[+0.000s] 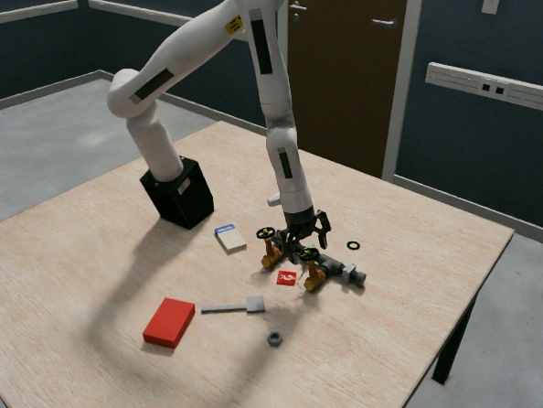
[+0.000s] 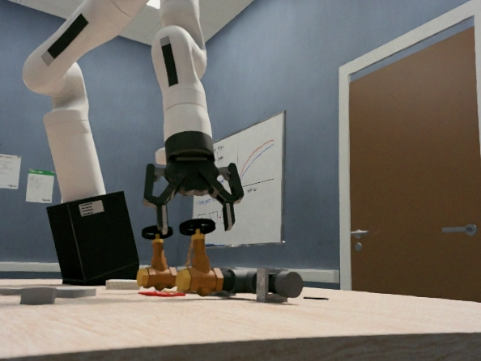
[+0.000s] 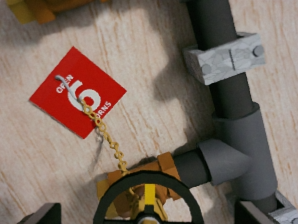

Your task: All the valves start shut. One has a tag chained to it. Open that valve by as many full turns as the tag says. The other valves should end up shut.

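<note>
Two brass valves with black handwheels stand on a dark grey pipe [image 1: 335,265]. The near valve [image 1: 312,270] has a gold chain [image 3: 107,140] to a red tag [image 1: 286,277]. The tag [image 3: 77,91] reads "OPEN 6 TURNS" in the wrist view. That valve's handwheel [image 3: 145,197] sits at the bottom edge of the wrist view, with a yellow mark on its hub. The other valve [image 1: 270,249] stands to its left. My gripper [image 2: 195,220] is open, its fingers on either side of the tagged valve's handwheel [image 2: 197,227], not touching it.
On the table lie a white booklet [image 1: 230,237], a red block [image 1: 169,321], a grey flat tool [image 1: 235,306], a grey nut [image 1: 274,336] and a black ring [image 1: 351,248]. The arm's black base [image 1: 178,193] stands to the left. A grey clamp [image 3: 225,57] holds the pipe.
</note>
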You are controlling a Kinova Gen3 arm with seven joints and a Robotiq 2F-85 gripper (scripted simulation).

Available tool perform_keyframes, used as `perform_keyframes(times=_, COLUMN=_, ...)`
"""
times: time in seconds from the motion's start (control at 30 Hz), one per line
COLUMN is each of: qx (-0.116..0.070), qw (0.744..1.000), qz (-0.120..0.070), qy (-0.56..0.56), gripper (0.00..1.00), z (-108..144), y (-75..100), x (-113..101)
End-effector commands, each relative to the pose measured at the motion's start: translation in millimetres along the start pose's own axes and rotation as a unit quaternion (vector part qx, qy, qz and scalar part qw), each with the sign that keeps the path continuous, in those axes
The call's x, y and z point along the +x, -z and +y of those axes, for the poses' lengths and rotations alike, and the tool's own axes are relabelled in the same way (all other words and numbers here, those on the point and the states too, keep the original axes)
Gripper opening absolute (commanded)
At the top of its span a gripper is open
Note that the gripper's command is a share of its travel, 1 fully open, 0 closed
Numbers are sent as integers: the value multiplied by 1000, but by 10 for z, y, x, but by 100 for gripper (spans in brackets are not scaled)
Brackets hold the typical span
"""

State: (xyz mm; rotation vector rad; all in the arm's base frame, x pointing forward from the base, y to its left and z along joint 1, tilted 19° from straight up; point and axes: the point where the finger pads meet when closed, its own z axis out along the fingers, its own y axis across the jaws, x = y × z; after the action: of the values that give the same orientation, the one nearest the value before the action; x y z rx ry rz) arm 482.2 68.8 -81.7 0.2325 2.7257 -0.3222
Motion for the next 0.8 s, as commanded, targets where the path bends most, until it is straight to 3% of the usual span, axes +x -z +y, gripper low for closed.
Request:
perform_keyframes(times=0.0, qx=4, qw=996, qz=-5, qy=-92, gripper=100, z=7, y=5, x=-8)
perform_keyframes(times=0.17, qx=3, qw=968, qz=-6, qy=-250, gripper=100, z=7, y=5, x=-8)
perform_keyframes(times=0.4, qx=2, qw=909, qz=-6, qy=-416, gripper=100, z=7, y=5, x=-8)
perform_keyframes(times=0.5, qx=2, qw=901, qz=-6, qy=-434, gripper=100, z=7, y=5, x=-8)
perform_keyframes(times=0.77, qx=1, qw=850, qz=-6, qy=-526, gripper=100, z=7, y=5, x=-8)
